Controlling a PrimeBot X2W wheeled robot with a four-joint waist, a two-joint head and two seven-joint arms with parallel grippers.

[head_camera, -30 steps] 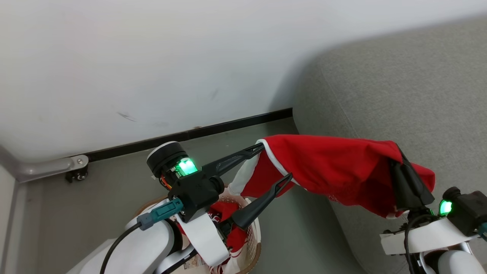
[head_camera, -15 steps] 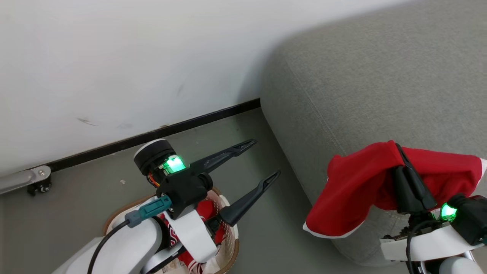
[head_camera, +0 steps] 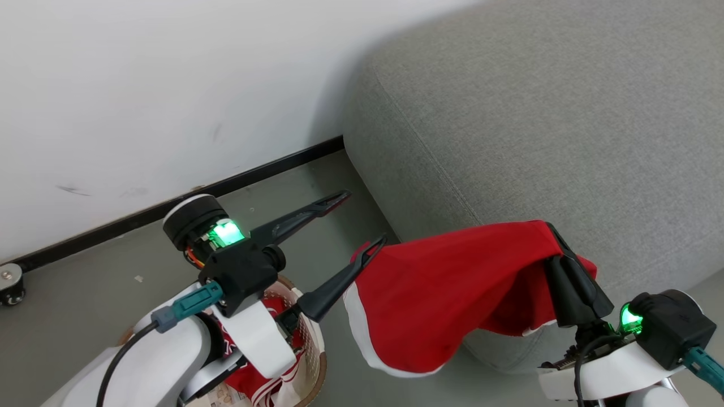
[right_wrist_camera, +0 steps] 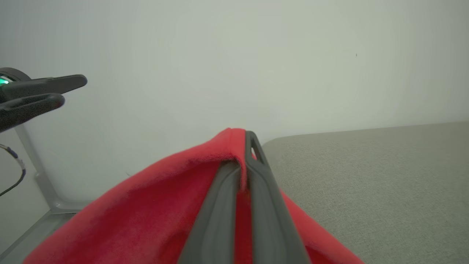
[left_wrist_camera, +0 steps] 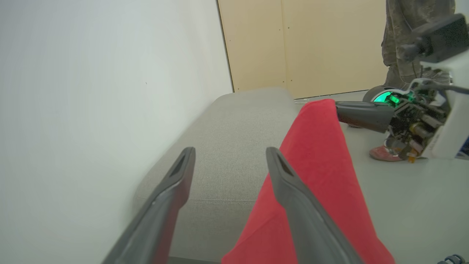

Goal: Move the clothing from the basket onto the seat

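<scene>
Swung leftward, red garment [head_camera: 441,299] hangs from pinching right gripper [head_camera: 552,229], beside spread left gripper [head_camera: 363,217].

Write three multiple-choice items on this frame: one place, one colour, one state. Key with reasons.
1. The basket stands:
A) on the seat
B) on the floor, below the left arm
C) against the seat's far end

2. The trim on the held red garment is:
A) white
B) black
C) yellow

3. The right end effector is:
A) open, nothing in it
B) shut, nothing in it
C) shut on the red garment

Key:
1 B: in the head view, the perforated wall and brown rim show under the left arm, on the floor and off the seat.
2 A: a white band runs along the garment's hanging lower edge.
3 C: in the right wrist view, the fingers are pressed together with red cloth pinched between them.
</scene>
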